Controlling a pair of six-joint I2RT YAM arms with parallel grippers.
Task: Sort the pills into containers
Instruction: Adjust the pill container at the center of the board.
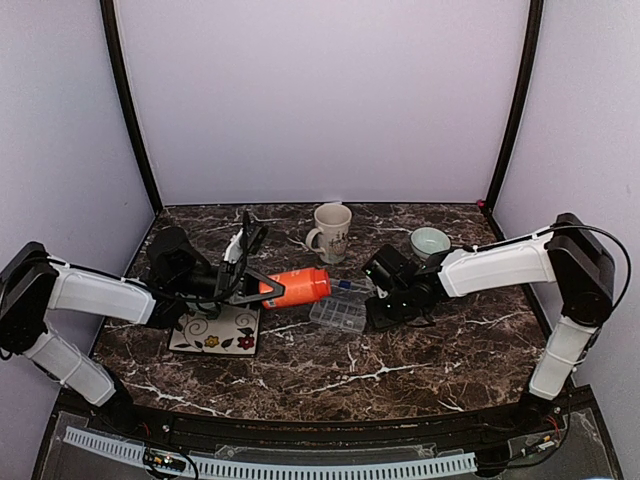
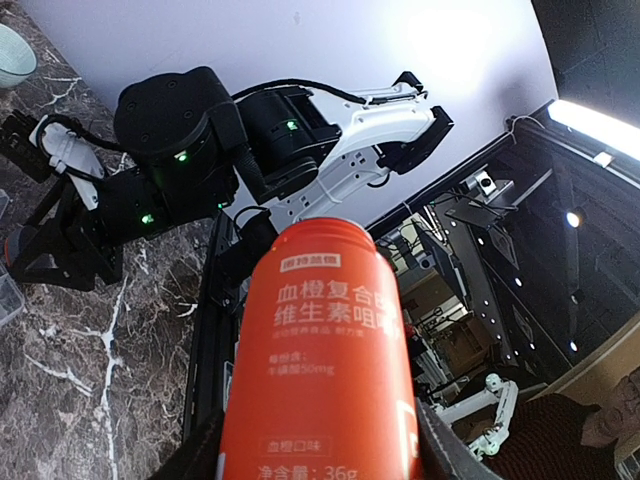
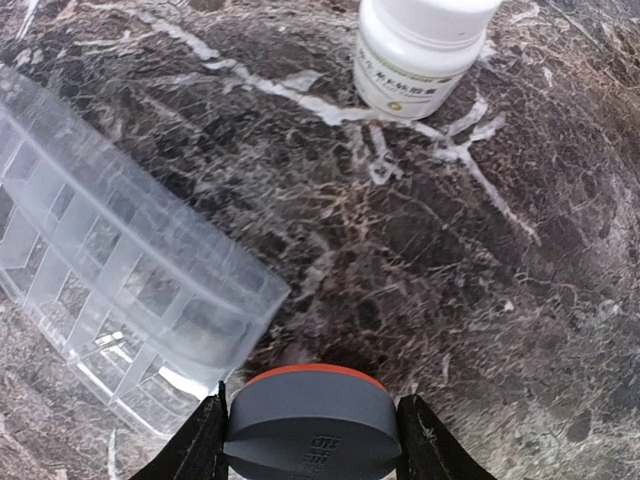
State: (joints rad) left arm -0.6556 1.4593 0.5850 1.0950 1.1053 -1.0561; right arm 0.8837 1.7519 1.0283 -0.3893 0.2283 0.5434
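My left gripper (image 1: 268, 290) is shut on an orange bottle (image 1: 302, 287), held on its side with its open end toward the clear organiser box (image 1: 338, 312) and its containers. In the left wrist view the orange bottle (image 2: 325, 360) fills the space between the dark fingers (image 2: 200, 455). My right gripper (image 3: 310, 445) is shut on a grey cap (image 3: 308, 420) with an orange underside, low over the marble beside the organiser box (image 3: 110, 285). In the top view the right gripper (image 1: 384, 300) sits just right of the box. No pills show in any view.
A white pill bottle (image 3: 420, 50) stands on the marble ahead of the right gripper. A cream patterned mug (image 1: 332, 232) and a pale green bowl (image 1: 430, 241) stand at the back. A flowered tile (image 1: 215, 331) lies under the left gripper.
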